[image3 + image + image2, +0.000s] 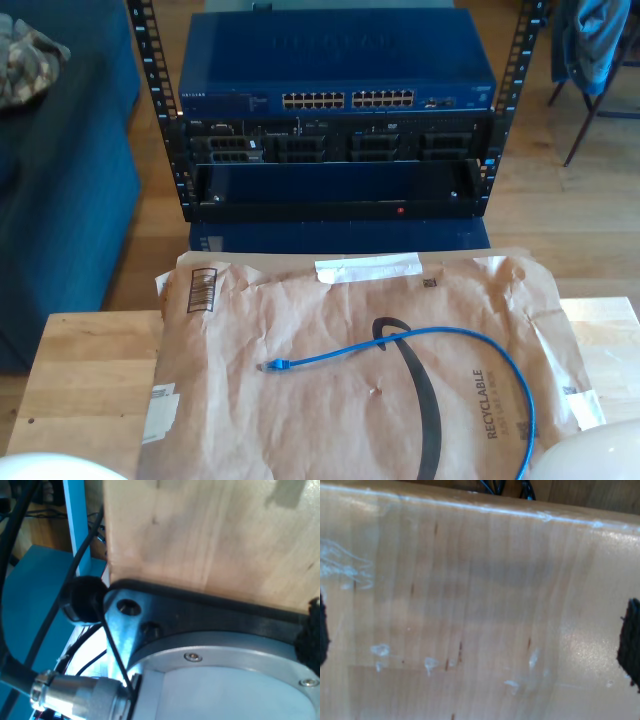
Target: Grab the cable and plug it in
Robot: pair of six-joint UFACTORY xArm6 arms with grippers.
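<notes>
Lying loose on the brown paper mailer [330, 350] that covers the wooden table [70, 370], the cable [420, 340] is spread in an open arc, probably so a plug is easy to reach: one plug end [275, 366] rests near the mailer's middle, and the rest curves off toward the table's near edge at the exterior view's right. Behind the table's far edge stands the rack with its blue switch [340, 75] (the likely socket row). Neither my first gripper nor my second gripper lets me judge its jaws or its distance from the cable; both wrist views face bare wood.
</notes>
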